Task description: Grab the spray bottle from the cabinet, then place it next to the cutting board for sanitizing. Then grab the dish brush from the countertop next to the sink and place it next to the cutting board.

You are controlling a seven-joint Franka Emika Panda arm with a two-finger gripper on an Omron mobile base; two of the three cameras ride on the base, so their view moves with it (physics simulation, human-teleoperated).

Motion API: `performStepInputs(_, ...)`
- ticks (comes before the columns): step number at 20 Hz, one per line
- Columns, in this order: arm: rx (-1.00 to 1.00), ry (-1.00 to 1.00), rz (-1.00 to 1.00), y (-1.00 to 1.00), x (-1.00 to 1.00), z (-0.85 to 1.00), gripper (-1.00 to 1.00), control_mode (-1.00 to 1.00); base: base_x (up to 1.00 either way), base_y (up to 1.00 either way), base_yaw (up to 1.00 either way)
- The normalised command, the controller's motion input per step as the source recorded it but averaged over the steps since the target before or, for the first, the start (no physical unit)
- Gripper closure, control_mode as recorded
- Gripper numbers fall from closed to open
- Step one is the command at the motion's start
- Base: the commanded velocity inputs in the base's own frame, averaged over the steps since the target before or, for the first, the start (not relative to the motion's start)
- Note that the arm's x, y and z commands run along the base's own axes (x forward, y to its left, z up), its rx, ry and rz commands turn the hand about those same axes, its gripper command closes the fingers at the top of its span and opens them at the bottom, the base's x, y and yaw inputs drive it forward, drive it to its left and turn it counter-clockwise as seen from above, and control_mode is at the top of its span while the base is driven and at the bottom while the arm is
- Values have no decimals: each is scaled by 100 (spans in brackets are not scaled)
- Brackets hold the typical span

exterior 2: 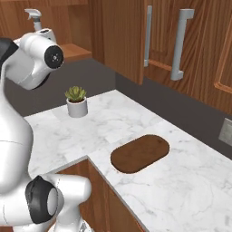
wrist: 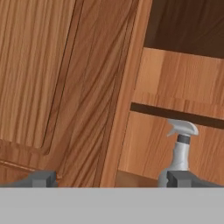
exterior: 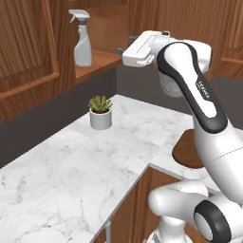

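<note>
The spray bottle (exterior: 82, 40) stands upright on the bare shelf of the open cabinet (exterior: 102, 59), its trigger head pointing left. My gripper (exterior: 124, 46) hovers to its right at shelf height, apart from it, jaws open and empty. In the hand view the spray bottle (wrist: 179, 153) rises just above the right fingertip (wrist: 180, 178), with my gripper (wrist: 111, 179) aimed at the cabinet's frame. The dark oval cutting board (exterior 2: 139, 153) lies flat on the countertop (exterior 2: 181, 190); the arm partly hides the cutting board (exterior: 186, 149) in the left base view. The dish brush and the sink are out of view.
A small plant in a white pot (exterior: 100, 113) stands on the countertop (exterior: 71, 175) below the shelf. The open cabinet door (exterior: 28, 47) swings out on the right. Closed wall cabinets with grey handles (exterior 2: 179, 43) hang above the board.
</note>
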Motion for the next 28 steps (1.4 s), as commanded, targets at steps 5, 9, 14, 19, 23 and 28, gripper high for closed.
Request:
performStepInputs(5,0,0,0,0,26,0,-100,-100,0,0,0)
performStepInputs(9,0,0,0,0,30,0,-100,-100,0,0,0)
performStepInputs(14,0,0,0,3,30,0,-100,-100,0,0,0)
performStepInputs(19,0,0,0,2,19,0,-100,-100,0,0,0)
performStepInputs(23,0,0,1,6,17,-4,-100,-100,0,0,0)
performStepInputs(28,0,0,0,6,14,0,-100,-100,0,0,0)
